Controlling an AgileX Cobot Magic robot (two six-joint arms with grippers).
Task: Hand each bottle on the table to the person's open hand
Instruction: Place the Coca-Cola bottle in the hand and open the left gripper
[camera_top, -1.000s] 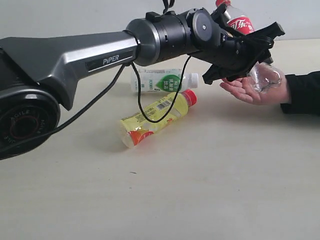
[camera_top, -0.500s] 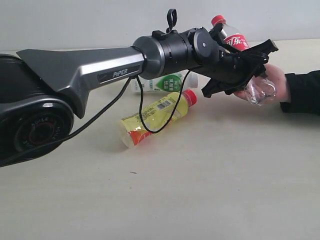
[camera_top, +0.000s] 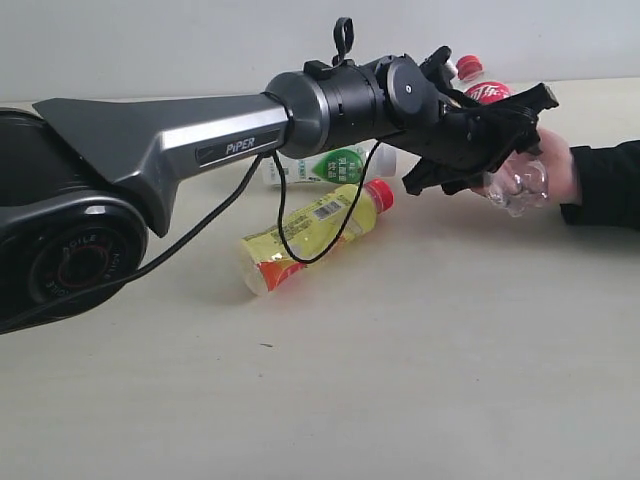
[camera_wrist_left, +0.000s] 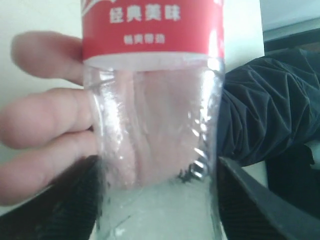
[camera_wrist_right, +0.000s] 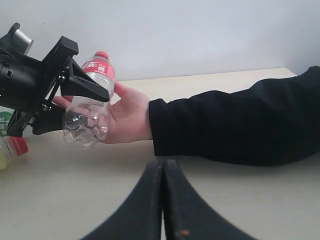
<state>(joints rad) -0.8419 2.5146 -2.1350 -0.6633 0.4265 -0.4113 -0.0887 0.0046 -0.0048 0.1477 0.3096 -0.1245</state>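
Change vs half a second ago: the red-label bottle (camera_top: 512, 182) has tipped, its cap now lower and further right. The left arm (camera_top: 200, 140) has barely shifted. A second ago the person's hand (camera_top: 556, 165) lay open, palm up, under the bottle; now its fingers curl round the clear lower half.

Left gripper (camera_wrist_left: 157, 202): jaws straddle the bottle's middle, pads right at both sides. Can't tell if they're squeezing or have let go. The left wrist view shows the person's fingers (camera_wrist_left: 45, 117) behind the clear plastic, touching it.

Left arm pose: stretched nearly level across the exterior view from lower left to upper right, wrist rolled, black cable (camera_top: 300, 225) looping down under it.

Right gripper (camera_wrist_right: 162, 165): clenched, fingers pressed together, nothing between them, hovering over the table (camera_top: 450, 350) just beside the person's black sleeve (camera_wrist_right: 235, 120).

Bottle is off the table, tilted, base in the person's palm.

Yellow-label bottle (camera_top: 315, 232) lies on its side below the arm, red cap pointing right. White-and-green bottle (camera_top: 330, 163) lies on its side just behind it, partly hidden by the arm. Both are well apart from the hand.

Room: the near table is open across the front and right. The far table edge runs along the wall just behind the gripper and hand.
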